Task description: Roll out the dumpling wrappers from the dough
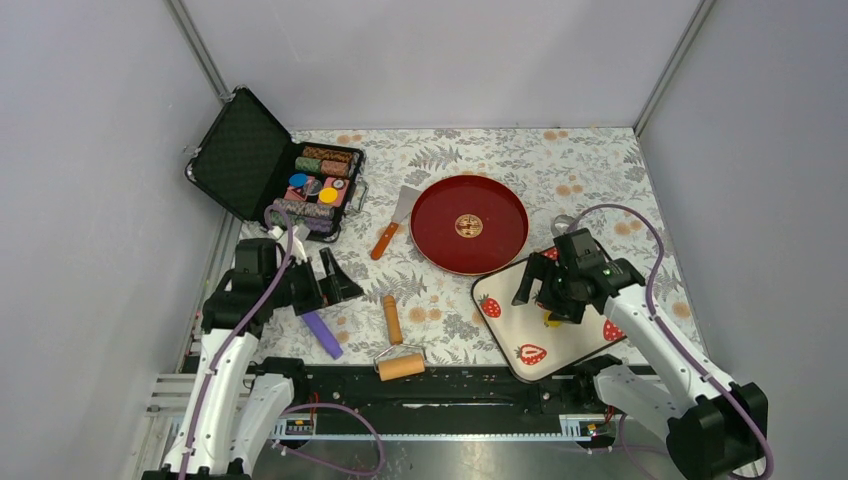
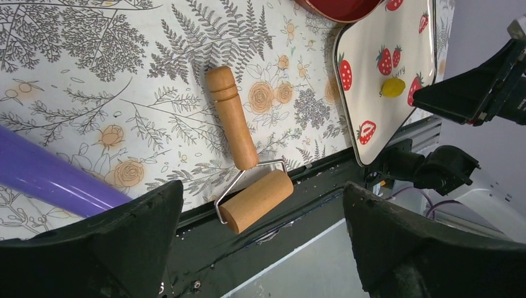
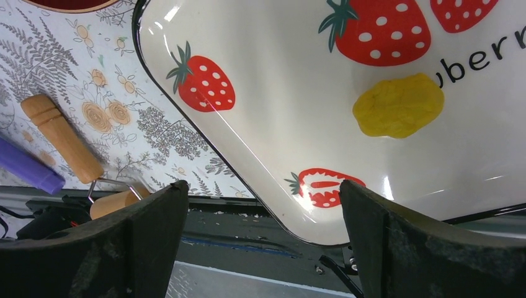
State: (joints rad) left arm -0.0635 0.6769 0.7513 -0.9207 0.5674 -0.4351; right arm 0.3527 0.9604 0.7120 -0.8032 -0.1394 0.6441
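Soft bright-yellow dough lump lay unrolled on the strawberry-print tray under my spread, empty right tool; left tool, also spread, hung over the wooden-handled roller, so I'd grip its handle mid-length, then roll with light even passes.

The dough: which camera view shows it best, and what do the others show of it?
The right wrist view: the dough lies large and uncovered on the strawberry tray. The left wrist view shows it small and distant. In the top external view the right tool hides nearly all of it.
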